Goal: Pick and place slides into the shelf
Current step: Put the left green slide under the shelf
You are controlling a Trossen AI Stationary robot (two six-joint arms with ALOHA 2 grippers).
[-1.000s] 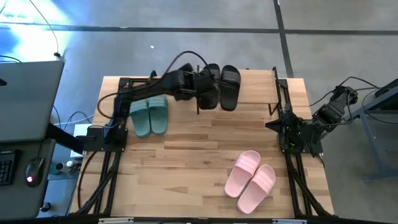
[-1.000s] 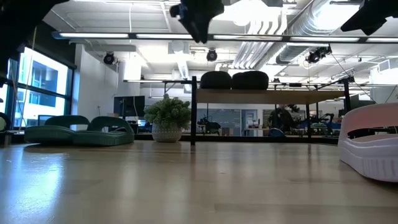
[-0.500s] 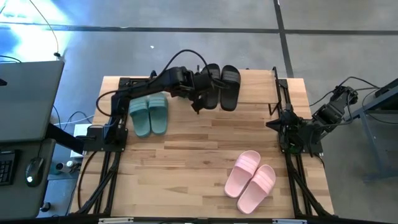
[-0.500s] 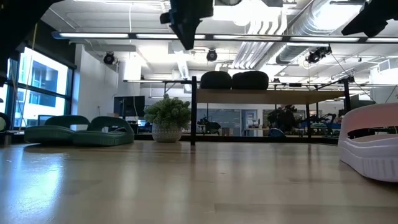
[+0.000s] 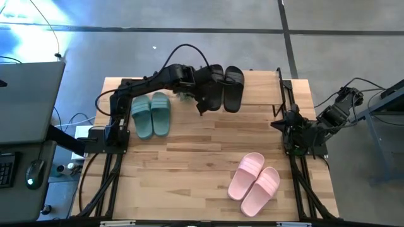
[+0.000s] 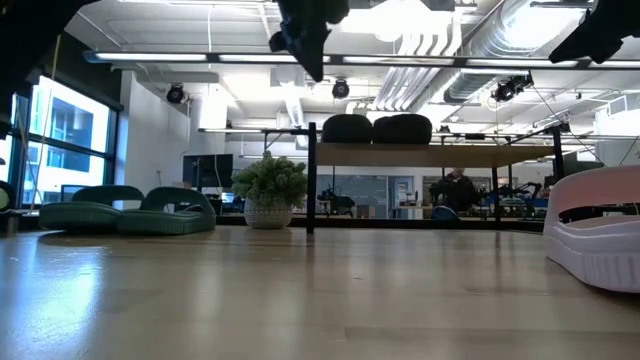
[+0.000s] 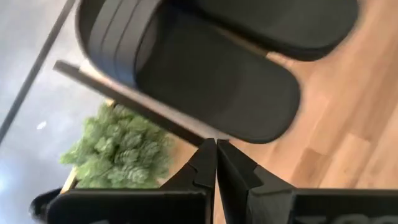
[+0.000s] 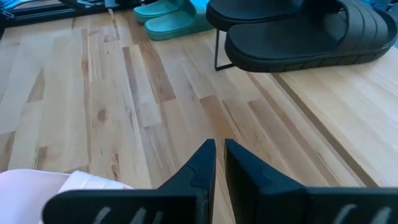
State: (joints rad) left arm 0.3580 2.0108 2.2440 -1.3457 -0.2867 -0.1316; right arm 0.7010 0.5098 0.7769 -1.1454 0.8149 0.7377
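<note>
The pale pink pair [image 5: 254, 183] is seen near the table's [image 5: 189, 164] front right corner. The right gripper [image 8: 219, 163] is parked at the right edge, fingers together. The teal-green pair [image 5: 152, 115] lies toward the left edge. At the far edge, the black pair [image 5: 224, 88] rests on the shelf [image 5: 262, 85], with the left gripper [image 7: 216, 163] held above it, fingers closed and empty.

Open lab, exposed ducts [image 6: 520, 40], workstations [image 6: 215, 175]

Black slides [image 5: 225, 87], teal slides [image 5: 152, 115], pink slides [image 5: 255, 183].
</note>
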